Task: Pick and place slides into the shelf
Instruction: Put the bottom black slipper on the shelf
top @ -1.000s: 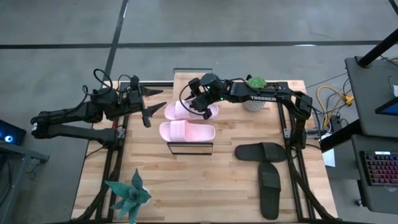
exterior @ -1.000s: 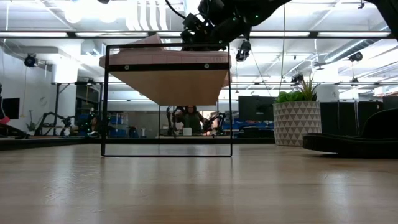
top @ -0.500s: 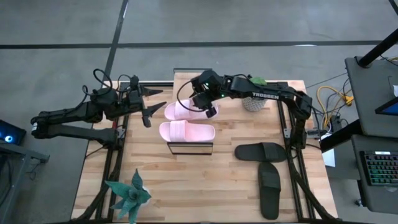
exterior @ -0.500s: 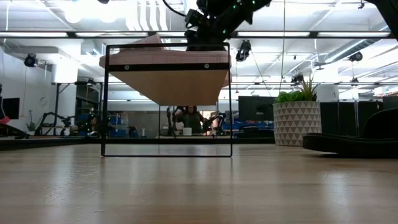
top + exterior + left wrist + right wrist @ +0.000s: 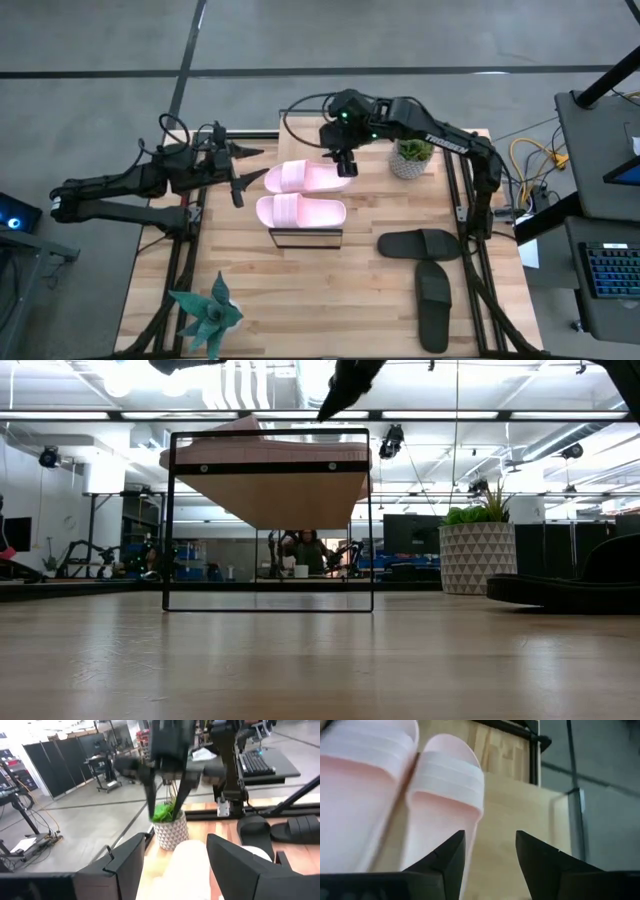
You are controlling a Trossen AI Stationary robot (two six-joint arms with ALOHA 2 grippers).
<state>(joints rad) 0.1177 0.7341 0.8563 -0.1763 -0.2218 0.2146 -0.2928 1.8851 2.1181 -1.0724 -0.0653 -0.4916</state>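
Observation:
Two light pink slides lie side by side, soles down, on the shelf, whose black frame and plank top show in the low view. In the right wrist view both pink slides lie below. My right gripper is open and hovers above the right end of the far pink slide. My left gripper waits open left of the shelf. Two black slides lie on the table's right side.
A potted plant in a white patterned pot stands at the far right, partly under my right arm. A green spiky plant ornament sits at the near left corner. Bare tabletop lies in front of the shelf.
My right gripper has risen away from the far pink slide and shifted a little toward the table's right and far edges; in the low view it has climbed almost out of the picture. Both pink slides stay where they were on the shelf.

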